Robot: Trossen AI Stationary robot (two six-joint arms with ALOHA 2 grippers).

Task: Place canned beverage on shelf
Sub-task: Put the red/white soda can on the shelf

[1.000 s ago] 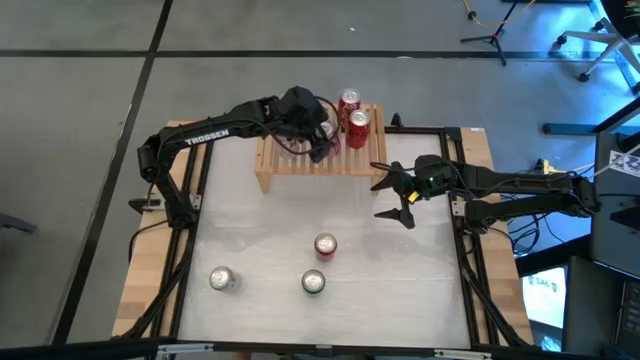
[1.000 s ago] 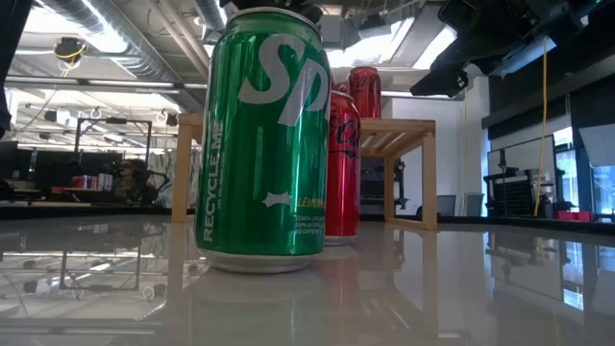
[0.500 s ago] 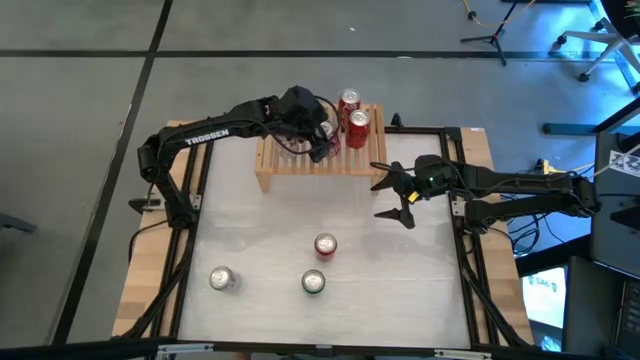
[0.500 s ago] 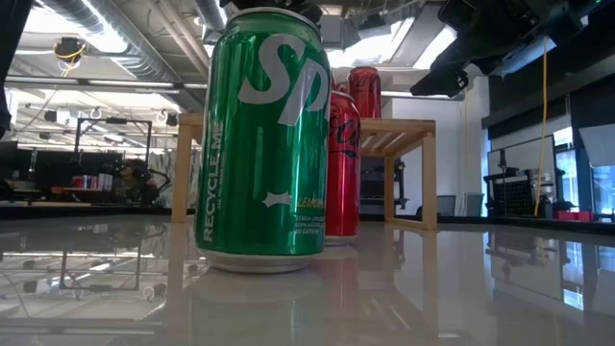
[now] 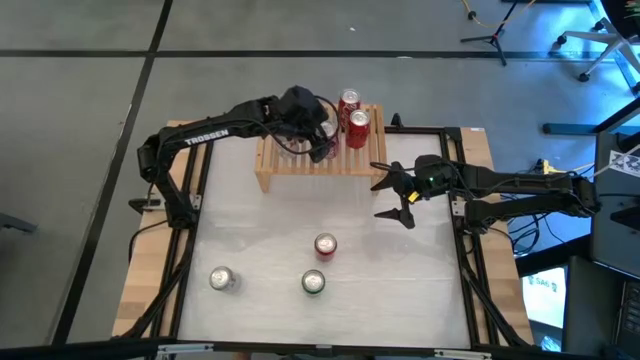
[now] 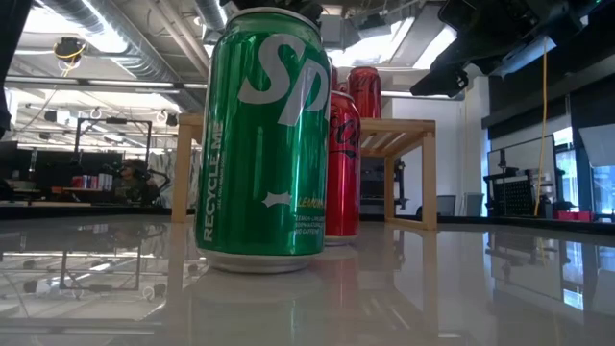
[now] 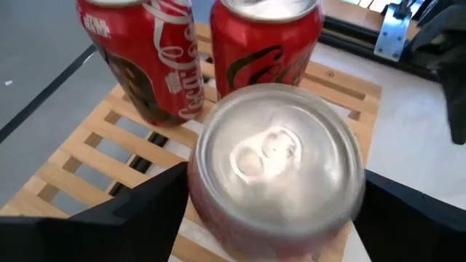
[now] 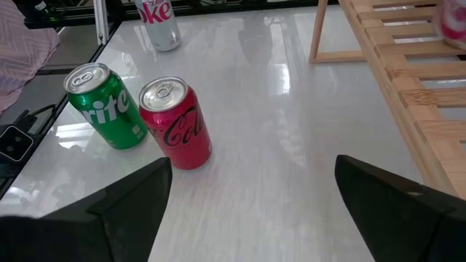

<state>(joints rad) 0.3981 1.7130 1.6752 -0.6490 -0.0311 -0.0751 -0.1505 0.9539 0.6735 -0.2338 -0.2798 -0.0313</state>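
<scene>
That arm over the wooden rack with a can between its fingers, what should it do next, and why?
Probably lift the left gripper straight up. Its can stands upright on the shelf beside two red cans, fingers spread either side.

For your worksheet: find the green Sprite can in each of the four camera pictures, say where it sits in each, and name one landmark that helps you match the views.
High view: the green Sprite can stands on the table, bottom centre, beside the red can.
Low view: it fills the left-centre foreground.
Left wrist view: not in it.
Right wrist view: left side, next to the same red can.
Shared landmark: the shelf.
</scene>
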